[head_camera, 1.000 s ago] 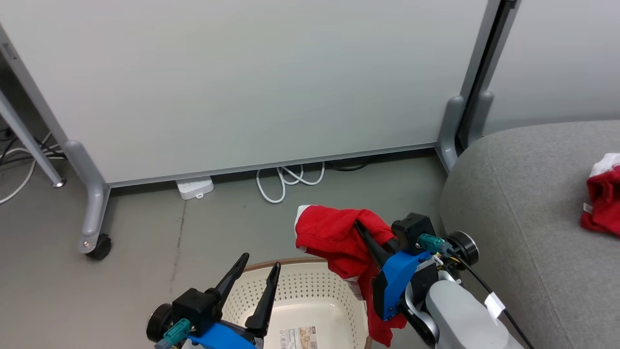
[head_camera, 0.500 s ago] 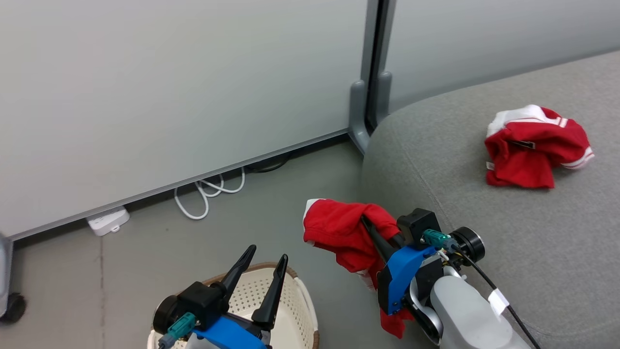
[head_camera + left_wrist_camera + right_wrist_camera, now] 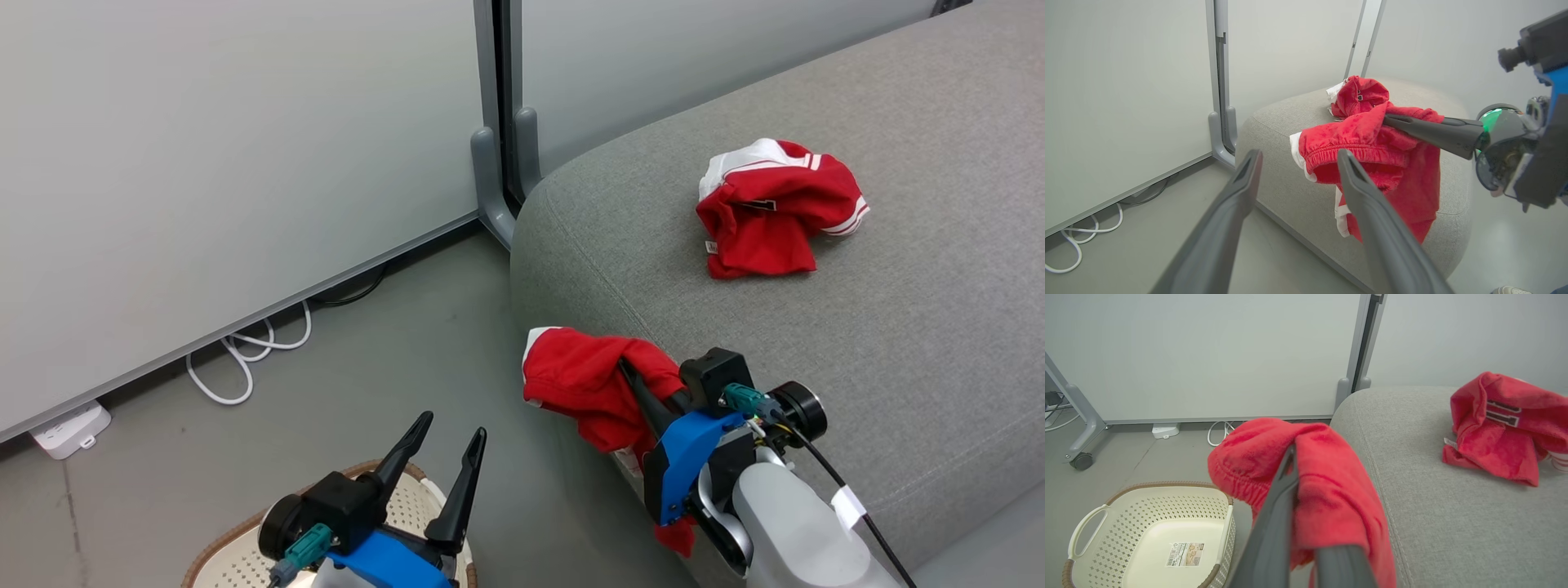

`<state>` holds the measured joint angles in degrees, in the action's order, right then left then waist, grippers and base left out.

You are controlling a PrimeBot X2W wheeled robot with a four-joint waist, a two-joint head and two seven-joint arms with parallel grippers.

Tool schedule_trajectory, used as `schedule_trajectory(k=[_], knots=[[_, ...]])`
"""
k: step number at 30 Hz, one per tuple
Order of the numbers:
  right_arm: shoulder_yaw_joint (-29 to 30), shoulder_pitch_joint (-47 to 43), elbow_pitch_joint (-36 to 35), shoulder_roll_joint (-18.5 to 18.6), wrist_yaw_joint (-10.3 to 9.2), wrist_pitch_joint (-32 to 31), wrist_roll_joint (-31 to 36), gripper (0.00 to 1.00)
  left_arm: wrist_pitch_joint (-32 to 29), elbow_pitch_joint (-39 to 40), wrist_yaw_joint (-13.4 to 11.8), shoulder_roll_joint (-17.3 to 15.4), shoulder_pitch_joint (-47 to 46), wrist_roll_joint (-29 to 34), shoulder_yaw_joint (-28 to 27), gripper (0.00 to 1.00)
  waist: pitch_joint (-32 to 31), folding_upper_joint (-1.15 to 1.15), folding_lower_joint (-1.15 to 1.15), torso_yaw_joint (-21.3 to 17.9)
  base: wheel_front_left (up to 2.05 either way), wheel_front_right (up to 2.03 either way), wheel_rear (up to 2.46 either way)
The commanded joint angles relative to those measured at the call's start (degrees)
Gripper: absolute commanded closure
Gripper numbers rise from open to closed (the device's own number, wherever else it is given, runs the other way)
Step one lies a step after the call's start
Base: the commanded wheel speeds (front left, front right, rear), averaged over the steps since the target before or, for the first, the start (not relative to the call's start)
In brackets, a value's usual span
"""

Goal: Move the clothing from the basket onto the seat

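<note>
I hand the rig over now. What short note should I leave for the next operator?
Left tool: open, holding nothing, near the basket.
Right tool: shut on a red garment, at the sofa edge.
Second garment: lies on the sofa.
Done: basket has no clothing.
To do: set the held garment on the sofa, release.

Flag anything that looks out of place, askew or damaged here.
Nothing stands out. One red garment lies crumpled on the sofa; the other garment hangs from the shut right gripper at the sofa's edge. The basket, where visible, holds just a label.
</note>
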<state>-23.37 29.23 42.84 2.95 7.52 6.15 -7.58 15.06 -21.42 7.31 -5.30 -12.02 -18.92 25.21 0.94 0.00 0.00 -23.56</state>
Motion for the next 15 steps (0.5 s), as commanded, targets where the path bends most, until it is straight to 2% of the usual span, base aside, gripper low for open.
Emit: schedule_trajectory(k=[1, 15], knots=[[0.34, -0.68, -0.10, -0.07, -0.06, 0.53, 0.40, 1.00, 0.17, -0.20, 0.23, -0.50, -0.83, -0.15, 0.16, 0.00, 0.05, 0.00, 0.00, -0.14, 0.00, 0.00, 0.00], [1.91, -1.31, -0.78, -0.07, -0.06, -0.25, 1.01, 1.00, 0.17, -0.38, 0.23, -0.70, 0.02, -0.51, 0.37, 0.00, 0.07, 0.00, 0.00, 2.32, 0.00, 0.00, 0.00]])
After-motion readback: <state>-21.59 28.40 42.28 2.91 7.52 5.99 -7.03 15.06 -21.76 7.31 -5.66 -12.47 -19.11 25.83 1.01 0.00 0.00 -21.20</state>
